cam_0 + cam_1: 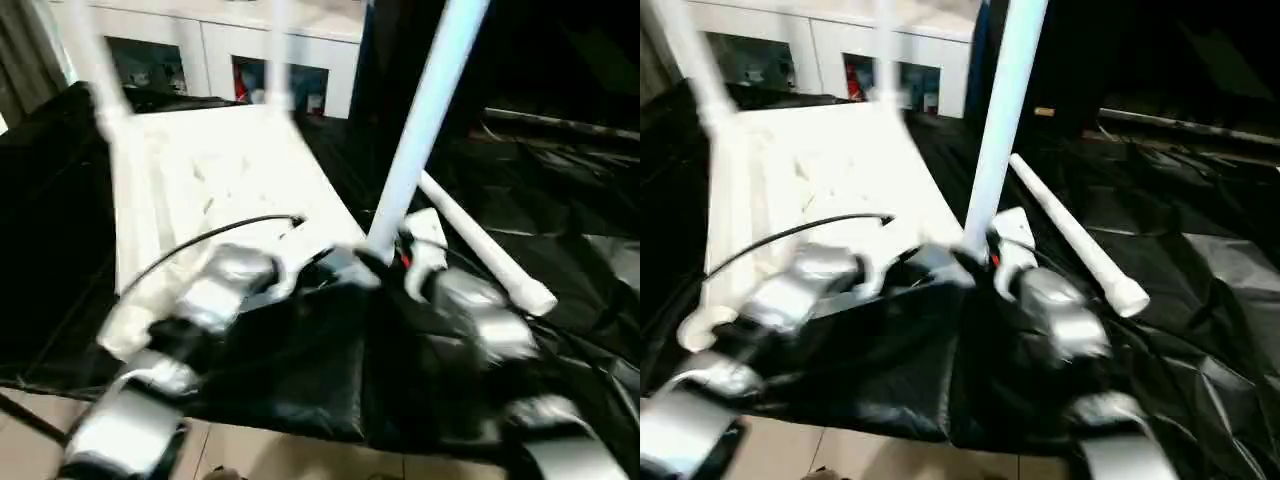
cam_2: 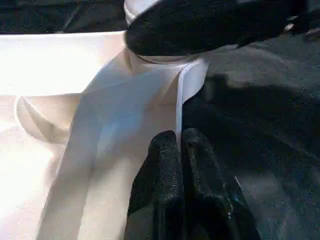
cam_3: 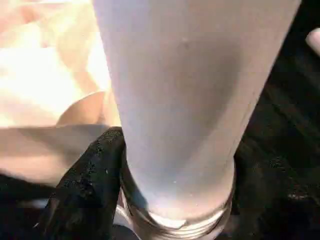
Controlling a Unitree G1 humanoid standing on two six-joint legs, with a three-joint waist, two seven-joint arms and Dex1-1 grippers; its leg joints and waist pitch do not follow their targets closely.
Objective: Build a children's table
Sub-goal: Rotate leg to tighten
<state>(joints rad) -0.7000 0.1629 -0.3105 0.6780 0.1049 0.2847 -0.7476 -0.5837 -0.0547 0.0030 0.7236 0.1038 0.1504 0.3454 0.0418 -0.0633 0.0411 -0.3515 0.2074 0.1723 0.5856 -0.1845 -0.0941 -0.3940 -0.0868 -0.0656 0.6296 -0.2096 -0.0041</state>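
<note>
Here the upright leg (image 1: 425, 120) stands between the right tool's (image 1: 385, 255) fingers.

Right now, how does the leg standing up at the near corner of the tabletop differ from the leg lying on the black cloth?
The standing leg rises nearly upright, tilted slightly, while the lying leg rests flat on the black cloth. The standing leg's lower end sits at the tabletop's near corner, by the right end effector; the lying leg is off the tabletop with its capped end free. Both are long white tubes.

Black-draped work table (image 1: 560, 250) carries tabletop (image 1: 230, 180) and seemingly 1 loose leg (image 1: 485, 245).
</note>
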